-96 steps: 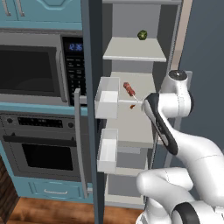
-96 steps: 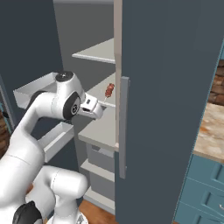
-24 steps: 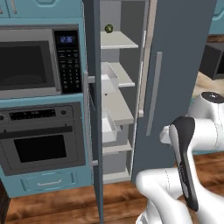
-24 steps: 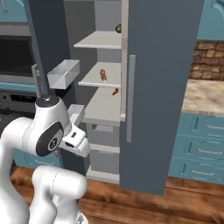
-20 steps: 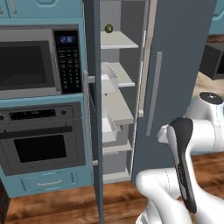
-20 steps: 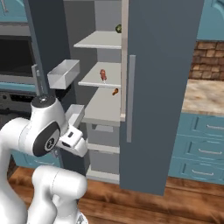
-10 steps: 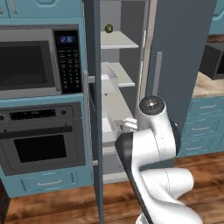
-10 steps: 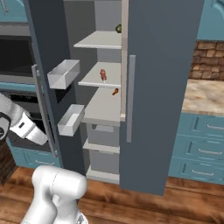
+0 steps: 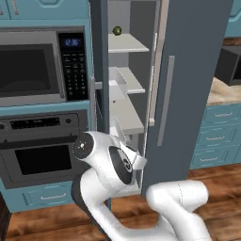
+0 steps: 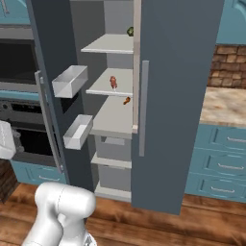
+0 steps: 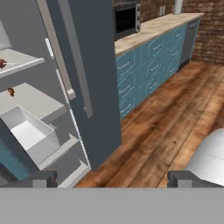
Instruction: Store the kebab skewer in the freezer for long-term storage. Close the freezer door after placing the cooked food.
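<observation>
Freezer [image 10: 113,120] standing open across the middle of the right base view, pale shelves exposed, presumably because the food is already in and only the closing remains. Freezer door [image 10: 50,57] swung wide at the left of that frame, white inner bins facing out, long grey handle along its lower left edge; seen nearly edge-on at centre of the left base view [image 9: 100,75]. Plain matching door [image 10: 178,96] shut, filling the right half.

Arm folded low and left, apparently swinging round behind the open door to get a push on it. Gripper [image 11: 111,177] at the bottom of the hand view, fingertips set wide apart and holding nothing, looking past the fridge toward the wooden floor [image 11: 175,118].

Kebab skewer [image 10: 114,82] lying on the middle shelf, upper centre of the right base view, with a second small reddish piece [image 10: 126,101] on the next shelf down. Small round green item [image 10: 130,31] on the top shelf.

Against half a second back: white arm swung further left, elbow now low in front of the oven [image 9: 44,157] at lower left. Skewer, shelves and door unmoved.
</observation>
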